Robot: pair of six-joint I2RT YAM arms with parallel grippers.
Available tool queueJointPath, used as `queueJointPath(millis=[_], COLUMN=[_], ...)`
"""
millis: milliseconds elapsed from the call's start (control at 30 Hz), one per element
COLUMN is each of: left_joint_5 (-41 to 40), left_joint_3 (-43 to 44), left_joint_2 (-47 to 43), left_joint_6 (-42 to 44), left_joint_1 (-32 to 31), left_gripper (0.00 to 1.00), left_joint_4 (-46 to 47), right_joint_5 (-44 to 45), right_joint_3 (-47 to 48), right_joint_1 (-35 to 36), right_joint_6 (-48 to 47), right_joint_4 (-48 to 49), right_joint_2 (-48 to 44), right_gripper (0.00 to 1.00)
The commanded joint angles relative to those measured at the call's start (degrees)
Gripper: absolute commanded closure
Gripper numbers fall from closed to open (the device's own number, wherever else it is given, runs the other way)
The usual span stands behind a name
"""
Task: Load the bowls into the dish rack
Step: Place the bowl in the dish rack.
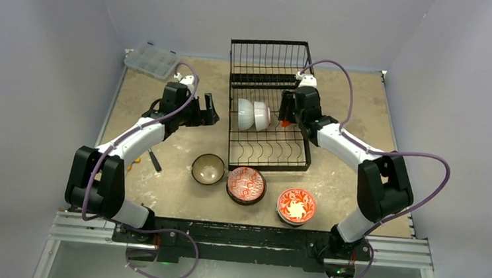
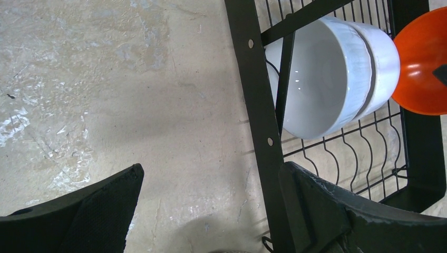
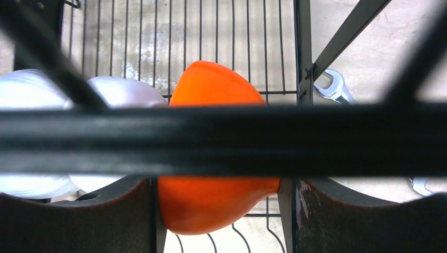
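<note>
**While one bowl loads, three wait**

Slots in the dish rack (image 1: 269, 167) stand two white bowls (image 1: 253, 114) on edge; right gripper (image 3: 219, 211) clamps the orange bowl (image 3: 211, 89) beside them, likely for the next slot; left gripper (image 2: 211, 200) hangs spread, empty; three bowls (image 1: 246, 184) sit outside

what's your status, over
left fingers open, empty, beside dish rack. right fingers shut on orange bowl, inside the rack. two white bowls racked close beside it. three bowls on table.
</note>
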Motion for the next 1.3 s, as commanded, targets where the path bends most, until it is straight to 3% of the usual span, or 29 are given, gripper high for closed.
queueJointPath(millis=[0, 800, 1267], left_joint_5=[2.2, 5.8, 6.3], left_joint_3=[1.9, 1.4, 1.1], left_joint_2=[0.8, 1.3, 1.1], left_joint_6=[-1.2, -2.7, -2.7], left_joint_1=[0.9, 2.5, 2.6], left_gripper=[0.02, 0.04, 0.04], left_joint_4=[2.2, 3.7, 4.1], right_joint_5=[5.3, 12.1, 14.2], right_joint_3=[1.7, -11.3, -8.2], right_joint_1=[1.4, 5.7, 8.0], right_joint_6=[-1.8, -3.9, -3.3], right_joint_4=[2.6, 13.2, 15.8], right_joint_2=[0.7, -5.4, -0.8], right_gripper=[1.0, 1.0, 1.0])
